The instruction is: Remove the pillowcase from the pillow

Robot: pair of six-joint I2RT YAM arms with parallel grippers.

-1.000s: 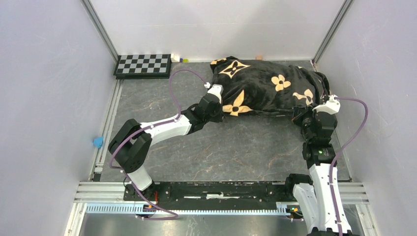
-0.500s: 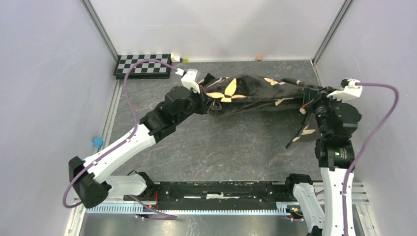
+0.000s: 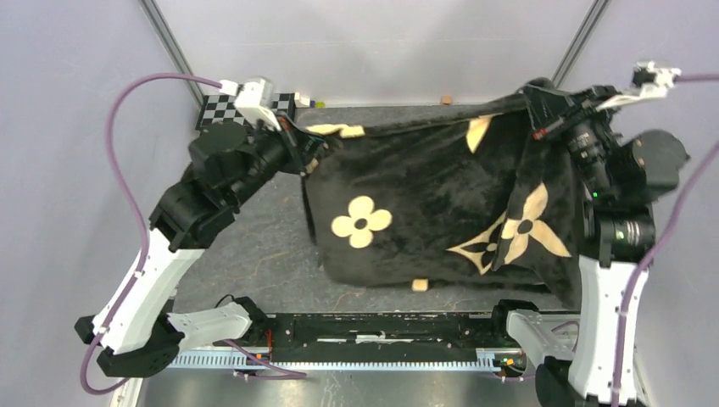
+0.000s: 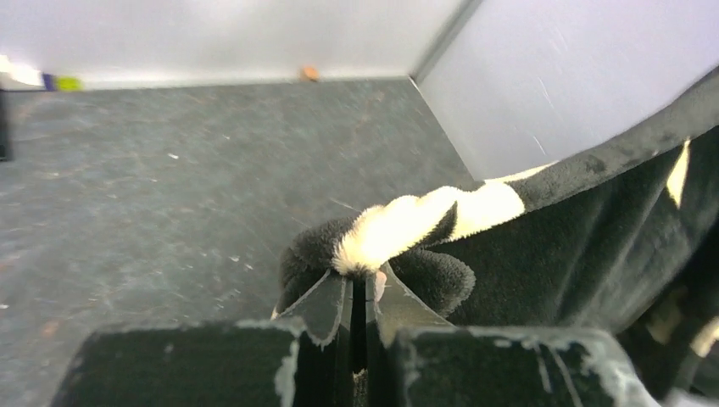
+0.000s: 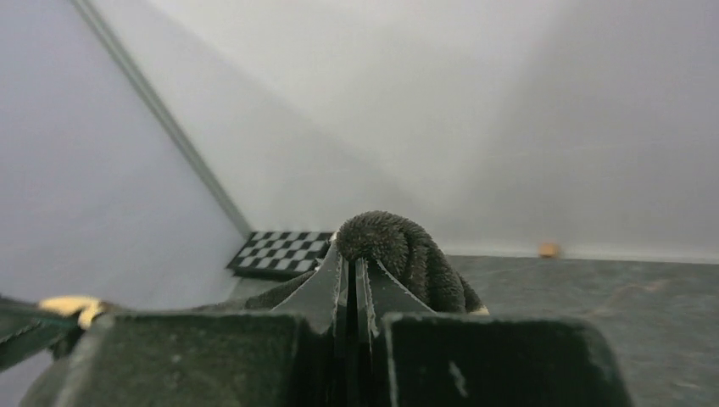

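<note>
The left claw [image 3: 303, 157] is pressed together on a tan-marked corner of the pillowcase [image 3: 424, 212]. In its wrist view the plush bunches right at the fingertips, and the corner is held high above the desk [image 3: 254, 246], close to the checkerboard [image 3: 214, 110]. From there the cover's top edge runs taut across to the right claw [image 3: 543, 114], which is likewise clamped shut on a dark roll of the same fabric. The pillowcase therefore hangs between the two arms like a curtain, its lower hem down toward the near rail [image 3: 381, 326]. The pillow shows in no view. No cream quilting lies on the bare desk, and only a small tan scrap [image 3: 418, 285] peeks out at the hem, too small to tell cushion from print. I can't tell whether or not the cushion is inside the cover or hidden behind it, so whether the separation itself is done stays open. What is left in either case is setting the cover aside. As for room, the left arm stands near the left wall [image 3: 76, 127] with open desk beside and below it. The ground beneath the cloth is hidden, and a small orange block [image 3: 445, 100] sits at the back edge. The right arm is crowded against the right wall [image 3: 687, 339] and corner post, so I would expect free travel only inward and toward the near side.
</note>
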